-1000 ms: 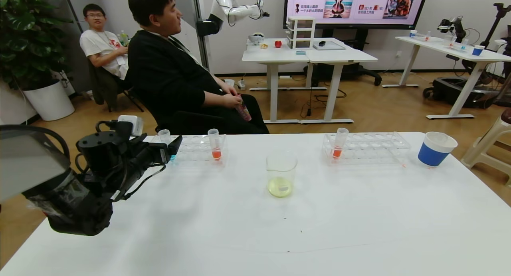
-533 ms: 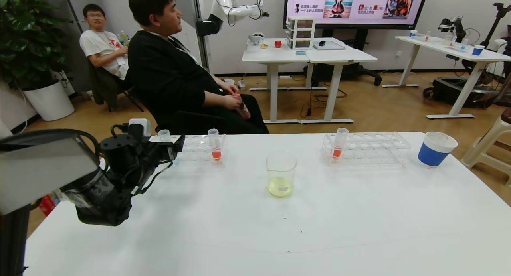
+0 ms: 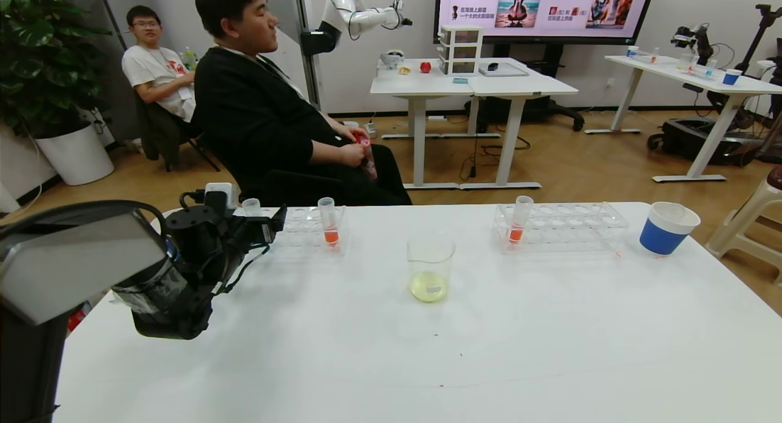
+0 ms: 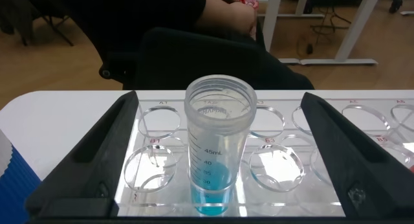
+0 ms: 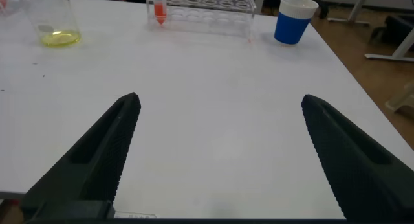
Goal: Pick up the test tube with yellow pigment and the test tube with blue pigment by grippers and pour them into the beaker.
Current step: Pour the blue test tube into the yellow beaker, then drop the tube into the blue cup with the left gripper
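While your left gripper [image 4: 217, 153] brackets the blue-pigment test tube [image 4: 218, 149] with fingers apart, your right gripper [image 5: 220, 159] hangs spread over the table [image 5: 220, 88].

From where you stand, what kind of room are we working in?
Probably a robotics lab or demo room: another white robot arm by the back wall, a large presentation screen, white height-adjustable desks, and two seated onlookers.
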Robot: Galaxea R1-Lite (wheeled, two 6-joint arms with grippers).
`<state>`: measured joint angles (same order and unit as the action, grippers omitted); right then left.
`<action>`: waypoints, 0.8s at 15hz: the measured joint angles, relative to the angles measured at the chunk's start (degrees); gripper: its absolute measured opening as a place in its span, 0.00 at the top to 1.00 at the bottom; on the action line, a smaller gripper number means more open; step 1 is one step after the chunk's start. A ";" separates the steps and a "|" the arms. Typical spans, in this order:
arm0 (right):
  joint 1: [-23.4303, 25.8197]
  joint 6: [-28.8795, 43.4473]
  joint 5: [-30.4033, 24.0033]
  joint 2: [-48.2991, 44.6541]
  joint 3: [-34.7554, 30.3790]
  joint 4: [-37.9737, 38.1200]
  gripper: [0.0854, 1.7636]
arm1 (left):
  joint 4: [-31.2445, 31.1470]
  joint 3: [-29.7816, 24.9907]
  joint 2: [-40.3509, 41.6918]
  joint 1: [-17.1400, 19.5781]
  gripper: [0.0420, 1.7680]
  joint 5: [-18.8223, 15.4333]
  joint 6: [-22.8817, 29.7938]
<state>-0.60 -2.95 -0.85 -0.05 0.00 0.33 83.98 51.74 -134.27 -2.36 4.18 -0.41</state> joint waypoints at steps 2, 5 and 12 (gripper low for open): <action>0.00 0.00 0.00 0.00 0.00 0.00 0.02 | 0.09 0.20 -0.22 0.02 0.03 -0.02 0.00; 0.00 0.00 0.00 0.00 0.00 0.00 0.02 | 0.15 0.29 -0.33 0.06 0.60 0.00 -0.05; 0.00 0.00 0.00 0.00 0.00 0.00 0.02 | 0.13 0.30 -0.18 -0.17 0.73 0.04 -0.02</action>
<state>-0.60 -2.95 -0.85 -0.05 0.00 0.33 84.12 52.04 -134.45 -2.54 4.22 -0.44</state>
